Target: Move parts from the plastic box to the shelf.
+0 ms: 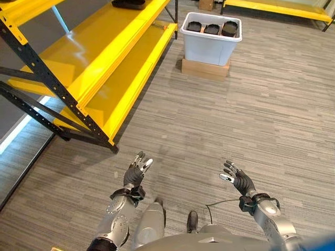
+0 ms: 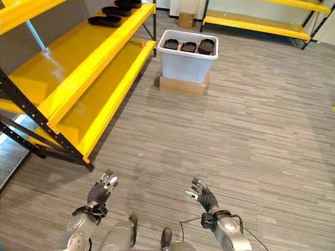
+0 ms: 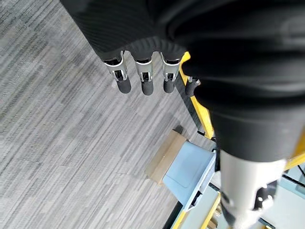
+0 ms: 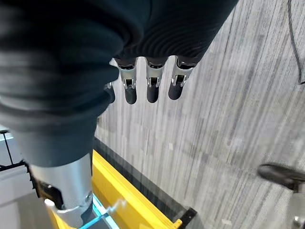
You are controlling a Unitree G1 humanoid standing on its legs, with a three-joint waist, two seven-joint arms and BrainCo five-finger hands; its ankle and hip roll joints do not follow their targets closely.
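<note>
Both hands, left (image 1: 135, 175) and right (image 1: 241, 181), hover empty over the floor, fingers relaxed.
Black parts (image 2: 188, 46) fill the plastic box (image 2: 186, 65) beside the yellow shelf (image 2: 78, 78).

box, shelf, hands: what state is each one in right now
box: open-topped, upright on a cardboard base, dark parts inside
shelf: dark parts already lying on its upper level, lower level bare
left hand: open, empty, over the floor
right hand: open, empty, over the floor
</note>
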